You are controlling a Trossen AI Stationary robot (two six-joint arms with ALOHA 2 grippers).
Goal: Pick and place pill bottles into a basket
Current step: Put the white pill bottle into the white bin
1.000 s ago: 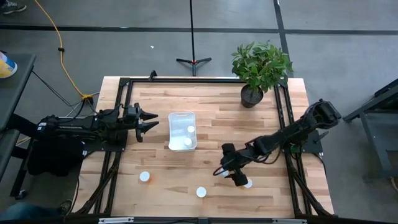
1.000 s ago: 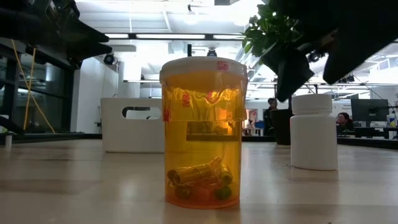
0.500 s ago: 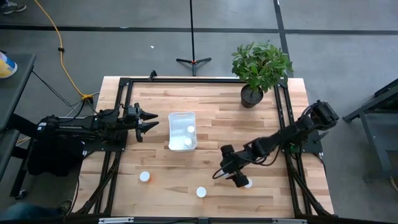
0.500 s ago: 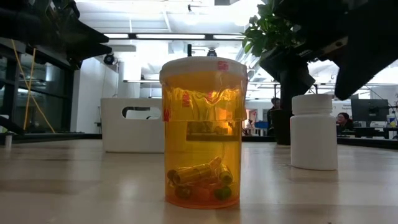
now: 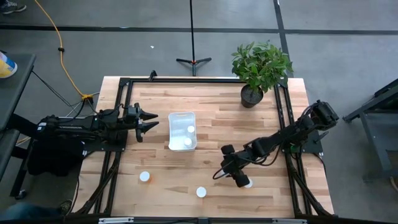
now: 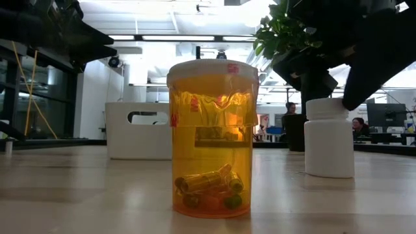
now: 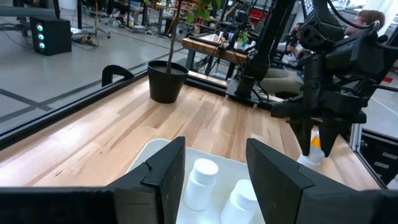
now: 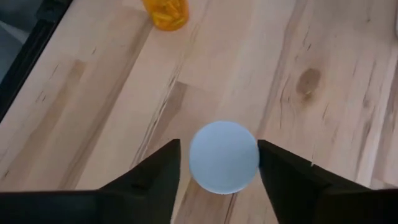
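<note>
A white pill bottle (image 8: pixel 224 157) stands upright on the table near its front right and also shows in the low view (image 6: pixel 329 138). My right gripper (image 8: pixel 219 149) is open above it, pointing down, one finger on either side of the cap (image 6: pixel 329 107). The white basket (image 5: pixel 182 130) sits mid-table with two white bottles (image 7: pixel 202 180) standing in it. My left gripper (image 5: pixel 152 120) is open and empty, just left of the basket. An orange bottle with a white cap (image 6: pixel 211 140) stands near the front edge. Another white-capped bottle (image 5: pixel 144 177) stands at the front left.
A potted plant (image 5: pixel 260 68) in a dark pot stands at the table's far right corner. Dark frame rails (image 5: pixel 118 124) run along the table's left and right sides. People sit at desks in the room beyond the table.
My right gripper has come down over the white bottle at the front right, until its fingers stand on either side of the cap. The bottle has kept its place.
</note>
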